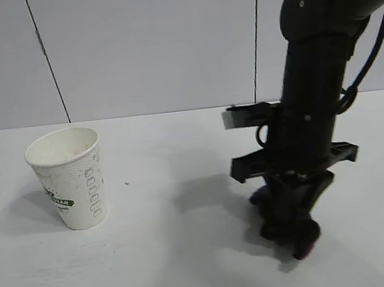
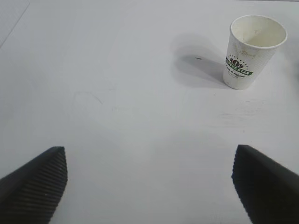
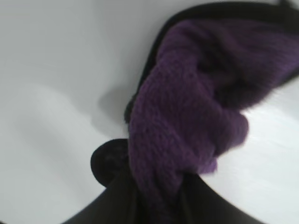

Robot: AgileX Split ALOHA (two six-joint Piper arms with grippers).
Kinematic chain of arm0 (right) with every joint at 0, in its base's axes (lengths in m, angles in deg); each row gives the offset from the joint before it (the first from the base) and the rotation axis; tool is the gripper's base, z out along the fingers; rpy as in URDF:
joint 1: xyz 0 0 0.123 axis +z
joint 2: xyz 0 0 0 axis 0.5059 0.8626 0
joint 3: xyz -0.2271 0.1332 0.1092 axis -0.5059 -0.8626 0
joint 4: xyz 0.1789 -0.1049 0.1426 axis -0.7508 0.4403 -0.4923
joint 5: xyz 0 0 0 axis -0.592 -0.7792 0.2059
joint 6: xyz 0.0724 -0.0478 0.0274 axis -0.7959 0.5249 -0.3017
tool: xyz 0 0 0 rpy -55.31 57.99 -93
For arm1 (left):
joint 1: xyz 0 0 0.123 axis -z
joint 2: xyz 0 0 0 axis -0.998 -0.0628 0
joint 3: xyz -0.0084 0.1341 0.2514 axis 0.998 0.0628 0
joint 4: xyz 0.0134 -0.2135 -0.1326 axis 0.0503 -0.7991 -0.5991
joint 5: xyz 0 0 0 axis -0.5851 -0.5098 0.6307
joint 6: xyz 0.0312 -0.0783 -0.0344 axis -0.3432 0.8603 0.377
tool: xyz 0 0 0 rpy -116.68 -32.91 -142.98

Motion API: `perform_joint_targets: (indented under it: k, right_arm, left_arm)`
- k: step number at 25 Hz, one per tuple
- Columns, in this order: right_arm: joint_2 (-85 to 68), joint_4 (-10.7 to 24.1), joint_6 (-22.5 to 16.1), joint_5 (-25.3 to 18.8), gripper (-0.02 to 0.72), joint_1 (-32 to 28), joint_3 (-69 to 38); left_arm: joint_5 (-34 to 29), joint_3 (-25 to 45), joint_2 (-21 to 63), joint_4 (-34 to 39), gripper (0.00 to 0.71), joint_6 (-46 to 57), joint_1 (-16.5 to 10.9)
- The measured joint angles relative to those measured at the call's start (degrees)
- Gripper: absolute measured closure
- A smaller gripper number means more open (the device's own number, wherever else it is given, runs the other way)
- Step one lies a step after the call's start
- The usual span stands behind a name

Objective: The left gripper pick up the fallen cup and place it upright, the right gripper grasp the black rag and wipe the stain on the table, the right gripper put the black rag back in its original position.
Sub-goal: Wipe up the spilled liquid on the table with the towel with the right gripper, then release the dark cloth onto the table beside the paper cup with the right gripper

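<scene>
The white paper cup [image 1: 70, 178] with a green logo stands upright at the left of the table [image 1: 164, 259]; it also shows in the left wrist view [image 2: 252, 50]. My left gripper [image 2: 149, 172] is open and empty, well back from the cup, and is out of the exterior view. My right gripper [image 1: 292, 233] points down at the table on the right, shut on the black and purple rag [image 3: 196, 116], which hangs just above the tabletop. The rag shows as a dark lump under the fingers in the exterior view [image 1: 303, 236]. A small dark mark and faint smudges show on the table near the cup; the spot under the rag is hidden.
A grey panelled wall [image 1: 152, 43] with dark seams stands behind the table. The right arm [image 1: 325, 85] rises steeply over the right half. White tabletop lies between the cup and the right gripper.
</scene>
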Motion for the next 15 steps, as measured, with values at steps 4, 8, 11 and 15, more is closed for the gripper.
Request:
perform_joint_targets:
  k: [4, 8, 11, 15]
  right_arm:
    - [-1.01, 2.55, -3.32, 2.58, 0.612, 3.94, 3.02]
    - [-1.01, 12.24, -11.41, 1.55, 0.612, 5.45, 3.32]
    - [-1.01, 18.55, -18.09, 0.36, 0.612, 5.45, 3.32]
    - [-1.01, 19.75, -20.53, -0.06, 0.612, 5.45, 3.32]
  left_arm:
    - [0.00, 0.00, 0.00, 0.00, 0.023, 0.00, 0.00]
    - [0.00, 0.00, 0.00, 0.00, 0.023, 0.00, 0.00]
    - [0.00, 0.00, 0.00, 0.00, 0.023, 0.00, 0.00]
    - [0.00, 0.00, 0.00, 0.00, 0.023, 0.00, 0.00]
